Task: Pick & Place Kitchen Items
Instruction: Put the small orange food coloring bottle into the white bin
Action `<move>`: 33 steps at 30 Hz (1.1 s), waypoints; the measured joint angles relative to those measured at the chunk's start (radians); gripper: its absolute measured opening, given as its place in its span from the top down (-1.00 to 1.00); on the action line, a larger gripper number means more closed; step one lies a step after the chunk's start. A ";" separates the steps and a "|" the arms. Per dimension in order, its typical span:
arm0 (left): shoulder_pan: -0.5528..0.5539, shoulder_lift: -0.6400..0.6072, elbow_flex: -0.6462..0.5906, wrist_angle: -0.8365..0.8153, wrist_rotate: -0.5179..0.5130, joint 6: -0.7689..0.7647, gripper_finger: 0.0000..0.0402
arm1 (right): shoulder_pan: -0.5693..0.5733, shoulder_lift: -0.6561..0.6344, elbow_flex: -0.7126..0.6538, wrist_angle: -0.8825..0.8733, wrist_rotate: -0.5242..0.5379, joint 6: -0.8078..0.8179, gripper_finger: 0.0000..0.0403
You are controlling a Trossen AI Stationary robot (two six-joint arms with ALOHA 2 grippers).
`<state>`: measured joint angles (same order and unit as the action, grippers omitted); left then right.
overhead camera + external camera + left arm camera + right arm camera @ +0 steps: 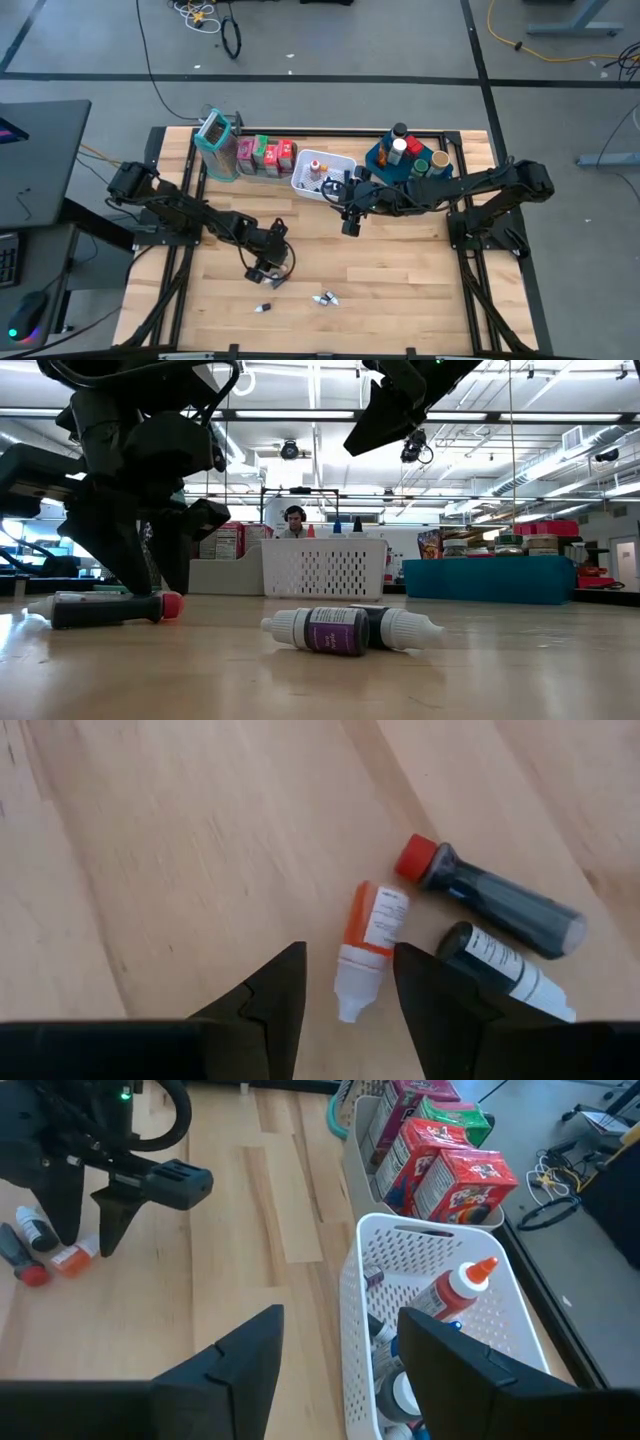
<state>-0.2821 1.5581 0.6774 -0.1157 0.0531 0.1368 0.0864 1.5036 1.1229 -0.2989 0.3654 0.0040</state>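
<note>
A: Where is the left gripper (348, 982)?

B: It hangs low over the near-left part of the wooden table (400, 290), fingers apart. In its wrist view a small orange dropper bottle (368, 945) lies on the wood right between the two dark fingertips (285, 985), not yet gripped. Just beside it lie a dark tube with a red cap (490, 895) and a dark bottle with a white tip (505, 970).

A: And the right gripper (340, 1345)?

B: It hovers near the table's middle, just in front of the white mesh basket (338, 163). Its jaws stand apart with nothing between them.

A: What sits in that basket?

B: A white glue bottle with an orange tip (455, 1290) leans inside, along with a few other small bottles too hidden to make out.

A: The rest of the kitchen items?

B: Red and green cartons (440, 1165) stand in a row at the back edge beside the basket, next to a clear bin (216, 140). Jars and small bottles crowd the blue tray (378, 160) further right. Near the front edge, two small bottles (355, 630) lie together on their sides, well apart from the left gripper.

A: Anyone about?

B: A person wearing headphones (294, 522) sits behind the table in the low view.
</note>
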 joint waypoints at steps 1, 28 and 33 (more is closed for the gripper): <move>0.000 0.000 -0.008 0.013 0.005 -0.001 0.20 | 0.000 0.000 0.000 0.000 0.000 0.000 -0.03; 0.004 0.000 -0.127 0.244 -0.147 0.150 0.65 | 0.000 0.000 0.000 -0.001 0.000 0.002 -0.03; 0.038 0.000 -0.128 0.360 -0.367 0.133 0.65 | 0.000 0.001 0.000 0.000 0.000 0.002 -0.03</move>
<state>-0.2443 1.5581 0.5499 0.2446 -0.3135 0.2698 0.0864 1.5043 1.1233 -0.2993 0.3653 0.0055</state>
